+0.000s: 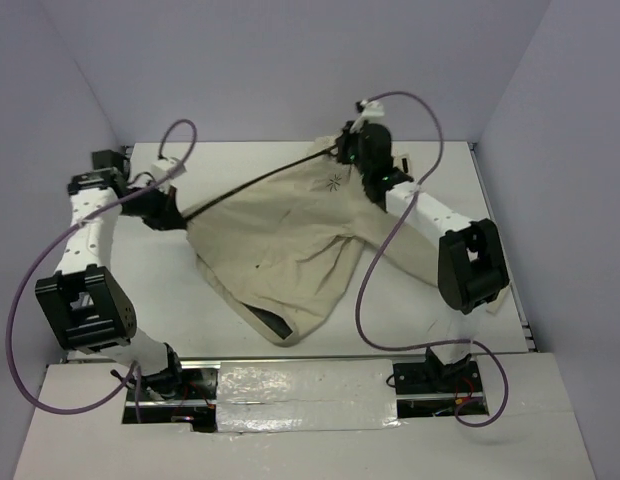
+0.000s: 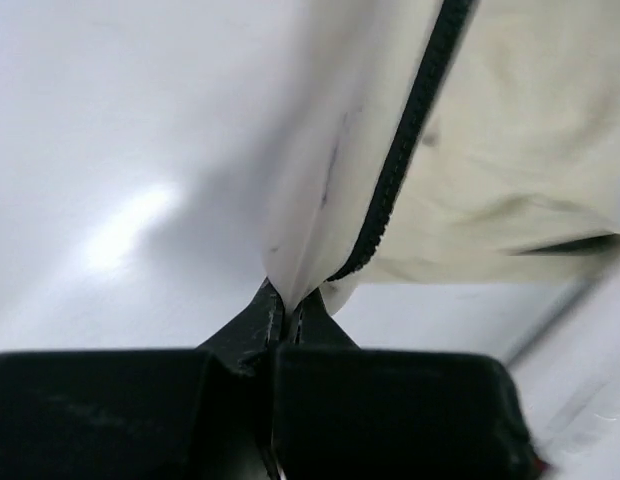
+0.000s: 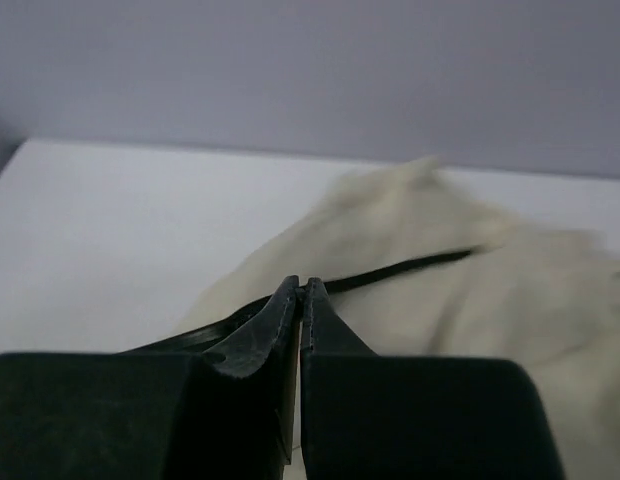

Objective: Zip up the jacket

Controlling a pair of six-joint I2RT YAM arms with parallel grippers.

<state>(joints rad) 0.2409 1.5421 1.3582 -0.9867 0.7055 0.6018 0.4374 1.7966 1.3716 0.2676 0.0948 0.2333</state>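
A white worktop [image 1: 260, 160] sits boxed in by pale grey-violet walls [image 1: 290, 60], with the two arm bases at its near edge and purple cables [image 1: 365, 290] looping off both arms. Nearest on the surface lies one end of the cream-beige jacket [image 1: 290, 240], where a fold of dark lining [image 1: 273, 322] shows. The garment spreads out from there across the middle of the worktop, rumpled, one sleeve trailing to the right under the right arm. A small dark star-like logo [image 1: 333, 183] shows on its farther part. Along its far-left edge the dark zipper [image 1: 260, 182] runs in a straight, taut line between the two arms. The left pincer [image 2: 285, 300] is clenched on a corner of pale fabric just beside the zipper's lower end. Farthest back, the right pincer [image 3: 302, 290] is clamped tight, the zipper running right into its tips.
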